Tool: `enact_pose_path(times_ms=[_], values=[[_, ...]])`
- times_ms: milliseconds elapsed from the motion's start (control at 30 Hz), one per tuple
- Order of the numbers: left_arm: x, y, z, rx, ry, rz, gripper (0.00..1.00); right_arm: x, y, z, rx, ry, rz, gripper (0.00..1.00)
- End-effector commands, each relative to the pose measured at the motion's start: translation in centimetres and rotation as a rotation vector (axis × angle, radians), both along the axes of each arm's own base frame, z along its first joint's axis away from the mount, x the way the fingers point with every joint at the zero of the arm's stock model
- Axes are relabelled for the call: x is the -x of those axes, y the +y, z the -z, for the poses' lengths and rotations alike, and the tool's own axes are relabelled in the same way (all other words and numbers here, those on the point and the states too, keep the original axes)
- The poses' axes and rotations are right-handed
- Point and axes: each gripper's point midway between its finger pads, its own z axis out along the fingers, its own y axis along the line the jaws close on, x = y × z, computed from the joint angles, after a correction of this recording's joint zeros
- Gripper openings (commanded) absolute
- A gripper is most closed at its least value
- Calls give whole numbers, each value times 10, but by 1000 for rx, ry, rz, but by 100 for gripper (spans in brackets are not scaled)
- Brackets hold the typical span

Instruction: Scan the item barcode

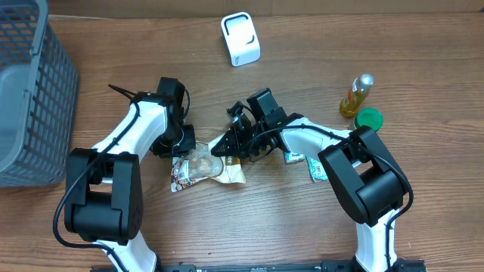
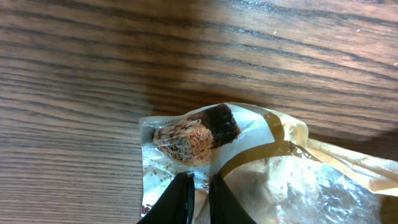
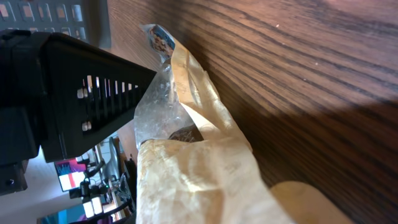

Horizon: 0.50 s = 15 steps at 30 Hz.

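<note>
Pinching, left gripper [image 2: 199, 182]: fingers nipped tight on snack packet [image 2: 186, 140] edge
Right gripper [image 1: 225, 145]: at packet's other end, can't tell if clamped

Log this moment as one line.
step: gripping | left gripper: shut on snack packet | right gripper: at packet's other end, grip unclear | white scanner: standing apart

Overhead looks straight down on the whole table [image 1: 302, 227]; both wrist cams sit close-in, sharing the snack packet [image 1: 200, 165] from 10 and 2 o'clock.
</note>
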Motion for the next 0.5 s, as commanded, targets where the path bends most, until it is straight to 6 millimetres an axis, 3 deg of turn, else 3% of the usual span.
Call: enact_pose_path(times_ms=[0,167,267,467], values=[[3,-7,2,21,11,-6,13,0,-1,3,-7,-33,-22,15],[1,-7,2,22,2,-5,4,1,-2,4,-1,-21,-21,16],[-1,-8,2,24,-7,-5,4,3,-3,4,-3,-9,-25,4],[-19,-17,-13,88,-60,-9,4,-3,-10,-8,-62,-25,-42,4]])
